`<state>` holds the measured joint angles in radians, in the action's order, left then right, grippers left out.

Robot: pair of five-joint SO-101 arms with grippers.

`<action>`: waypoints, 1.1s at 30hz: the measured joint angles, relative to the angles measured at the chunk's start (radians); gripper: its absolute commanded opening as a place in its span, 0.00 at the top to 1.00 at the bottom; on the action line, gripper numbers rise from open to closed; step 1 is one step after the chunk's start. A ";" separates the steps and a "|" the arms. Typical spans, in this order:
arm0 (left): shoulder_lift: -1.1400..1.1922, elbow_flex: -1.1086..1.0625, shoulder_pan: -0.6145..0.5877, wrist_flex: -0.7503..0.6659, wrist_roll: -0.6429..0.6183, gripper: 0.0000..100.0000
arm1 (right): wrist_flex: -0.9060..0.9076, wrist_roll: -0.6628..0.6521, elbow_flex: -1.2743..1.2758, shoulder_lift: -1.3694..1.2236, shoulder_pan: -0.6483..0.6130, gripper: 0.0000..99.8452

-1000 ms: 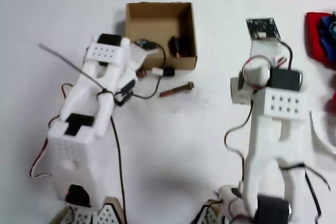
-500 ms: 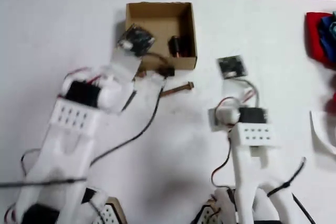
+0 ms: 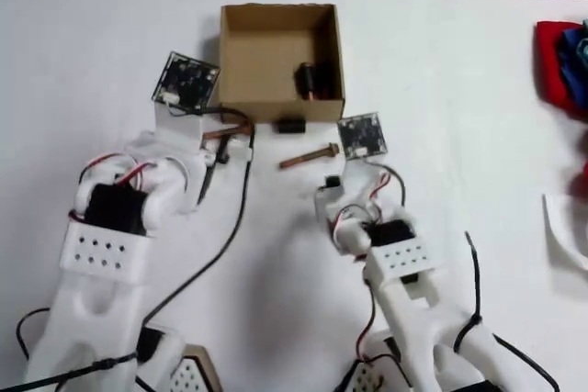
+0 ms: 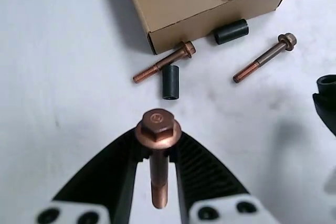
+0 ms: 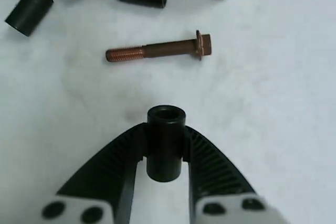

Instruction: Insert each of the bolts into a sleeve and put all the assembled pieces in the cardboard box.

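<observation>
- Left gripper [image 4: 157,148]: ribbed black jaws clamped on a copper hex-head bolt [image 4: 158,127].
- Right gripper [image 5: 165,142]: jaws pinch a smooth black tubular sleeve [image 5: 166,121].
- Both sit on the near side of the open cardboard box [image 3: 266,52].

You have a white table [image 3: 441,71] carrying the cardboard box [image 3: 234,61]. A black sleeve [image 4: 231,31] lies just beside the box's front wall. A copper bolt [image 4: 164,62] lies with its head at that wall, and a second sleeve [image 4: 170,81] is just beside it. A second bolt [image 4: 265,57] lies near the box's front, apart from the others. A red cloth [image 3: 560,52] sits well off to the box's right.
</observation>
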<state>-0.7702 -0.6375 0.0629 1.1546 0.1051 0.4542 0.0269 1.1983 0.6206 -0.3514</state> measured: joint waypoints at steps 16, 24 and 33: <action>0.000 -0.193 0.031 -0.431 -0.482 0.97 | -0.222 0.002 0.078 0.000 -0.040 0.98; -0.008 -0.235 0.195 -0.585 -0.543 0.97 | -0.222 0.003 0.150 0.109 -0.100 0.98; -0.155 -0.242 0.227 -0.589 -0.548 0.97 | -0.327 0.003 0.413 0.562 -0.104 0.98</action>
<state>-0.9252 -0.8800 0.2900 0.5654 -0.4427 0.1274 0.0299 1.6111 1.1822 -0.4557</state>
